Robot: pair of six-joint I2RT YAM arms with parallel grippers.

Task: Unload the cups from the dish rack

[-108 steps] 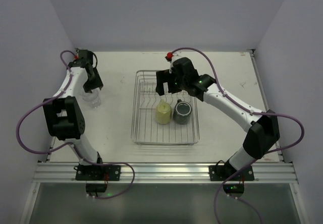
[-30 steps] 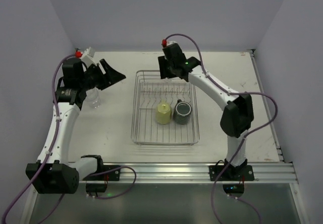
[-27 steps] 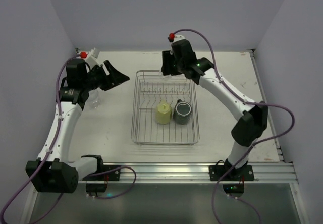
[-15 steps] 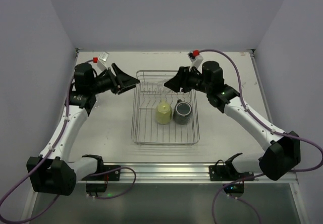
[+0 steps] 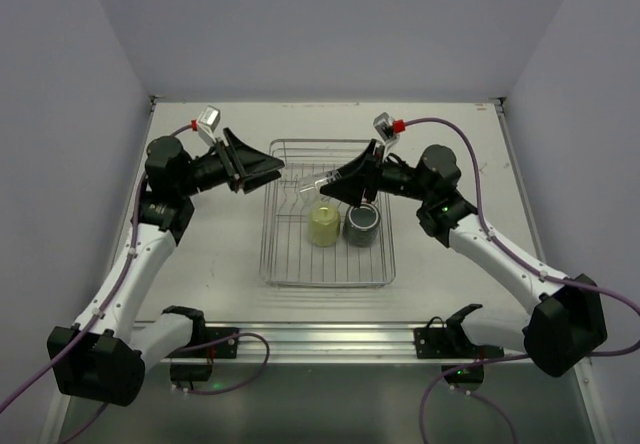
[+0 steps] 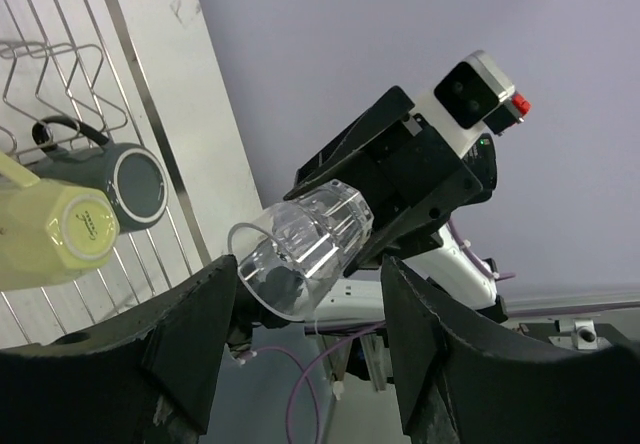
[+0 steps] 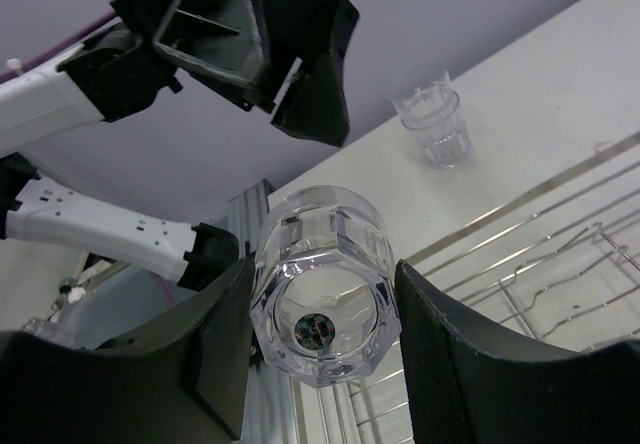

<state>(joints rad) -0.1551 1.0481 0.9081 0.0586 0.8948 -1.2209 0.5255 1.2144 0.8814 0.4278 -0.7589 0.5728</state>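
Your right gripper [image 5: 340, 177] pinches a clear, ridged tumbler [image 5: 315, 182]. It lies sideways in the air above the silver wire dish rack [image 5: 275, 264]. Your left gripper [image 5: 268, 172] is partly open nearby. The tumbler looks slippery. Let go too soon and it could drop onto the pale yellow cup [image 5: 323, 225] or dark grey mug [image 5: 361, 224].

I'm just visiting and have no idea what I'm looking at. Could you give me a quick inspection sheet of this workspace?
Surface: white table.
Job's things: yellow cup and dark mug sit in the dish rack; a clear tumbler is held above it; what look like stacked tumblers stand on the table.
Clutter: nothing seen.
Grippers: right gripper shut on the clear tumbler; left gripper open, facing it, not touching.
Cables: purple cables loop from both arms.
Surroundings: plain pale walls; metal rail at the near edge.
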